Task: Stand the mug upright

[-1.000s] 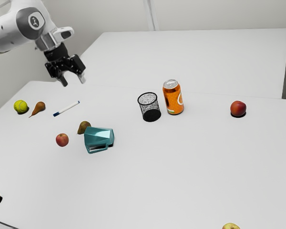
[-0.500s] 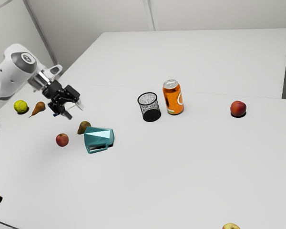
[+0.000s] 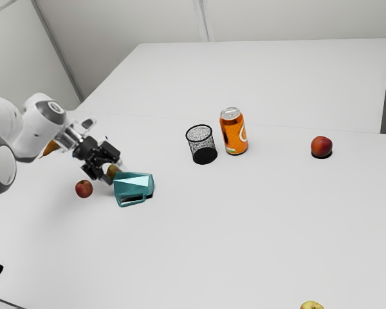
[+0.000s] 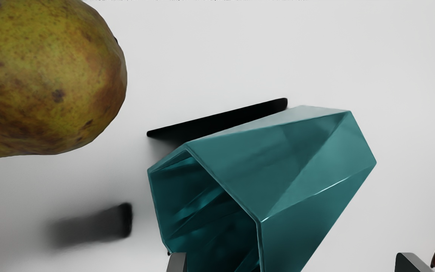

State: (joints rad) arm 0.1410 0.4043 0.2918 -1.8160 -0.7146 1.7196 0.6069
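A broad white worktop takes up most of what I can see from here. The white arm comes in from the exterior view's left and leans down toward the worktop. At its end is the black tool, left of the middle of that frame, right by the mug; its two fingers stand well apart, with nothing clamped in them. In the wrist view part of the mug shows between the fingertips, though I can't tell whether either one touches it.

The teal mug lies on its side on the worktop, left of the frame's middle, its open mouth facing the tool and its handle toward the bottom of the frame. The orange drink can stands upright in the upper middle, with the black mesh cup standing just beside it.

Then the fruit. A greenish-brown pear sits near the mug, with a gap between them, partly behind the tool in the exterior view. A red fruit is at the exterior view's right, well apart from everything else, and a smaller red apple is at the left, below the arm.
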